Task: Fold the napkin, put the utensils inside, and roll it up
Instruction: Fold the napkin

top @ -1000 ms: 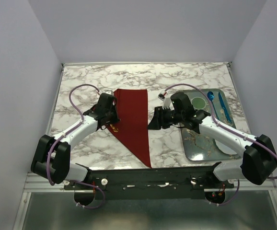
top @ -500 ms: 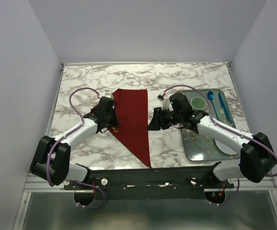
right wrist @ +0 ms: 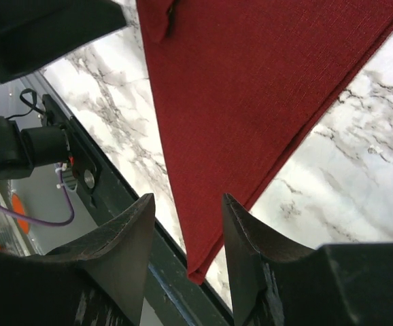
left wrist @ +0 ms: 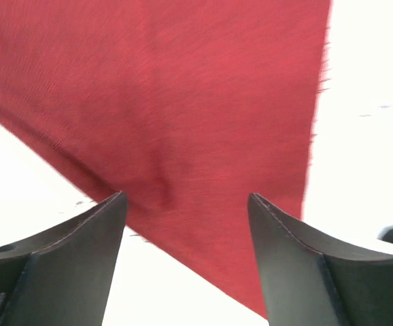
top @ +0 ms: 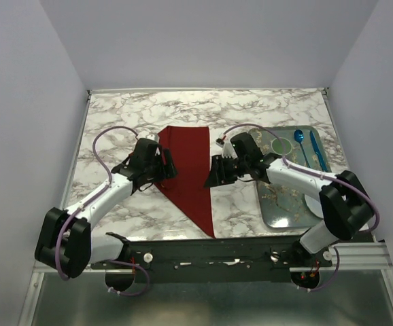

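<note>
while napkin (top: 191, 170) lies flat, left tool (left wrist: 186, 197) spread above it, right tool (right wrist: 188, 198) parted too, both empty

No legible text, label, brand, number or sign on any surface.

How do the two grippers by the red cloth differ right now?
The left gripper has its jaws spread wide, while the right gripper holds its jaws clearly narrower. The left gripper sits at the slanted left edge of the napkin, and the right gripper sits at its straight right edge. Both grippers are empty, point inward toward each other, and are close to the napkin.
</note>
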